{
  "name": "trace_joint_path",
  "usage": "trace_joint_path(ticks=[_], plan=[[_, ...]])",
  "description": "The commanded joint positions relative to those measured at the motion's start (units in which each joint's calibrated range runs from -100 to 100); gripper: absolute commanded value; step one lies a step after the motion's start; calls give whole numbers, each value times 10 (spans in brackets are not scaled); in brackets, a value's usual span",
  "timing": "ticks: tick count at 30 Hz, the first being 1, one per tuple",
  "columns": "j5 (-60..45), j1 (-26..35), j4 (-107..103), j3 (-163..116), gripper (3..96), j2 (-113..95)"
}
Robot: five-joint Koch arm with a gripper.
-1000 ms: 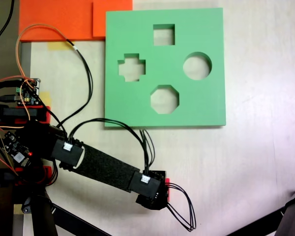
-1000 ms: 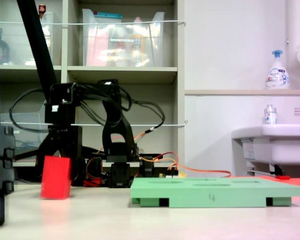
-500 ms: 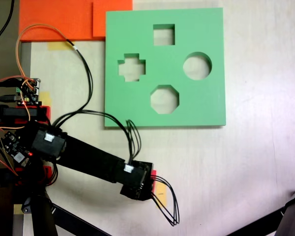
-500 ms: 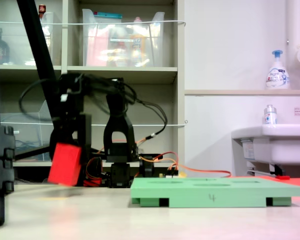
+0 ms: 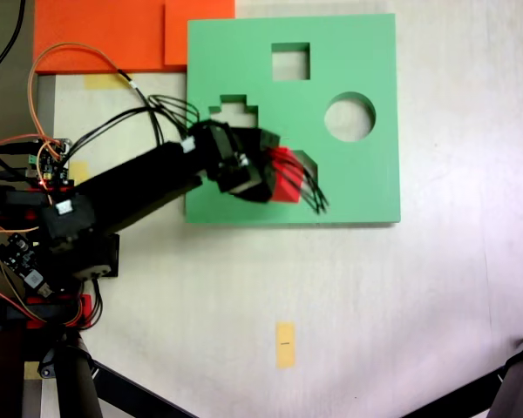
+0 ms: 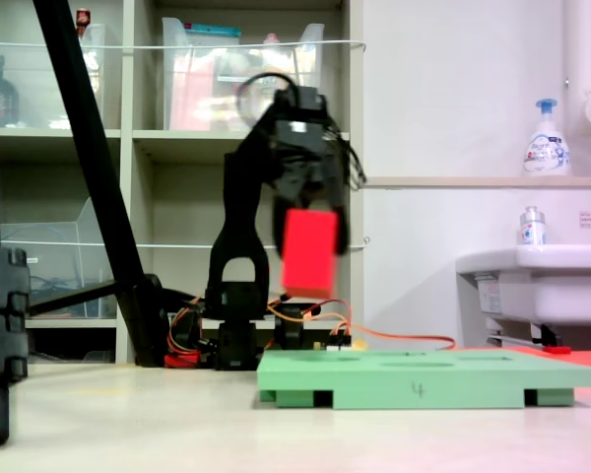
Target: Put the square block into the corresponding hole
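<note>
The red square block [image 5: 285, 175] [image 6: 309, 251] hangs high in the air, held in my gripper [image 5: 275, 174] [image 6: 310, 232], which is shut on it. In the first exterior view it sits over the green foam board [image 5: 357, 183], covering most of the octagonal cutout. The square hole [image 5: 290, 61] lies open near the board's far edge, well beyond the block. In the second exterior view the block floats well above the board's [image 6: 424, 379] left end. The image of arm and block is motion-blurred.
Flat orange foam sheets [image 5: 113, 35] lie at the first exterior view's upper left. A round cutout [image 5: 349, 117] and a partly hidden cross cutout [image 5: 234, 109] are in the board. A yellow tape mark [image 5: 284, 345] sits on the table; electronics and wires [image 5: 35, 165] crowd the left edge.
The arm swung up from near the yellow tape mark to above the green board, lifting the red block off the table and carrying it high.
</note>
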Motion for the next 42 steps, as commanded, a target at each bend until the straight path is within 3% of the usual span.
trace_joint_path(ticks=[1,8,12,42], plan=[[55,42,-18,130,168,118],[90,83,-18,377,171,409],[102,107,-18,385,175,470],[105,136,152,388,211,598]])
